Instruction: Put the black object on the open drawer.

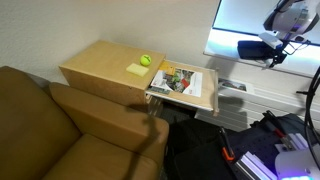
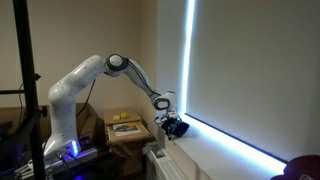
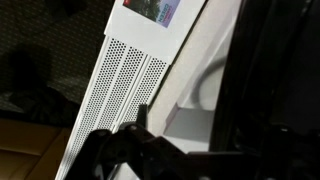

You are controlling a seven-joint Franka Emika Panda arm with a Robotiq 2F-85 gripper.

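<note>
A dim room is shown, lit by a bright window (image 1: 235,25) and a strip of light along a blind (image 2: 190,70). A brown couch (image 1: 60,120) is set against the near side of a pale wooden cabinet (image 1: 100,65). Near the top's edge above the drawer, a yellow-green ball (image 1: 146,60) is seen, with a yellow note (image 1: 136,69) just beside it. The open drawer (image 1: 185,102) is pulled out from that edge, and colourful papers (image 1: 180,80) are laid inside it. A black bag (image 1: 195,150) is seen on the floor below the drawer's front corner.

The black object (image 1: 250,48) rests on the sill well beyond the drawer's far edge, in front of the window, apart from the cabinet. It is not yet grasped by the gripper (image 1: 268,50), whose fingers are still wide open at it. In an exterior view the white arm (image 2: 90,75) is stretched toward the sill, with the gripper (image 2: 172,125) above it. In the wrist view a white perforated panel (image 3: 120,80) is seen; the dark shapes at the bottom edge cannot be told apart.
</note>
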